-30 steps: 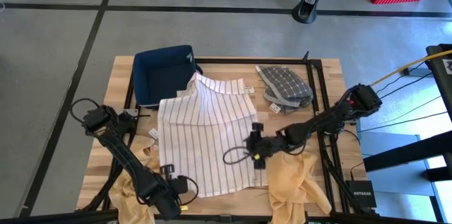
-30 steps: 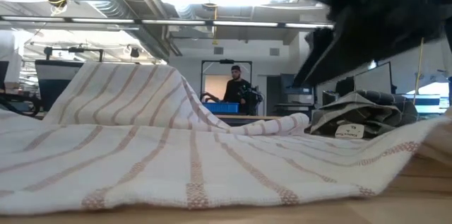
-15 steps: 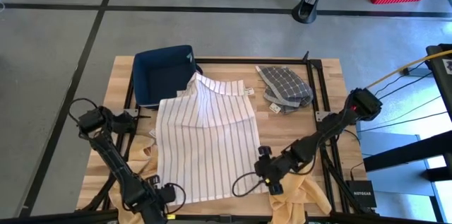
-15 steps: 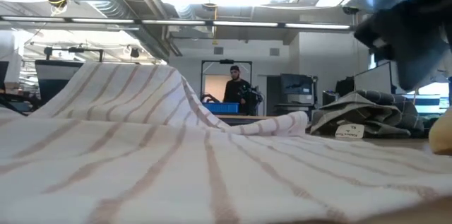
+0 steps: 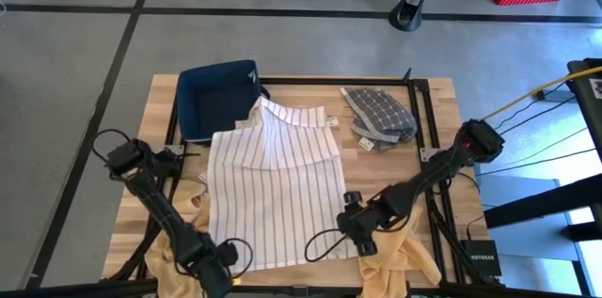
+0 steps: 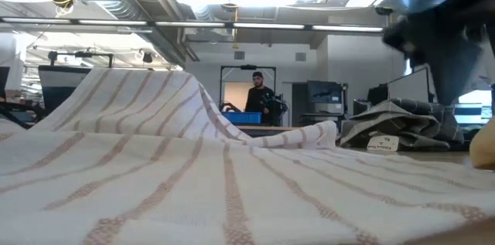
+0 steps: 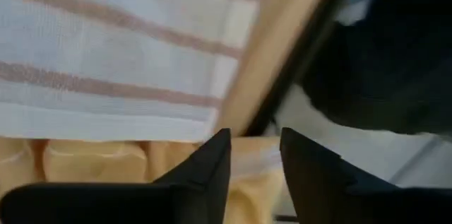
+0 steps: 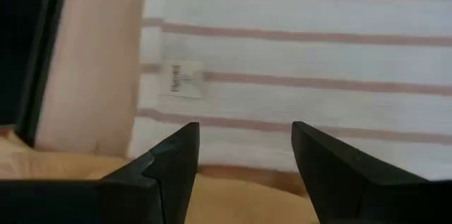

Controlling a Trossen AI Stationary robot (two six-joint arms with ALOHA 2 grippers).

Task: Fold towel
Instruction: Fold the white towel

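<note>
Striped towel [image 5: 273,185]: flat, centre of table [image 5: 428,110]. My left tool [image 5: 218,274], lower left, has just parted slightly, holding nothing: corner released. My right tool [image 5: 356,235], lower centre-right, spread, empty. Fold not started; regrasp needed.

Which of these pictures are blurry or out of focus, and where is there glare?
Low view: the striped towel close to the lens is soft, the dark arm at the upper right is a blur, and the ceiling lights glare. Left wrist view: the left gripper and the cloth beyond it are out of focus. Right wrist view: the right gripper is blurred; the towel's stripes read clearly. High view: evenly lit, sharp.
</note>
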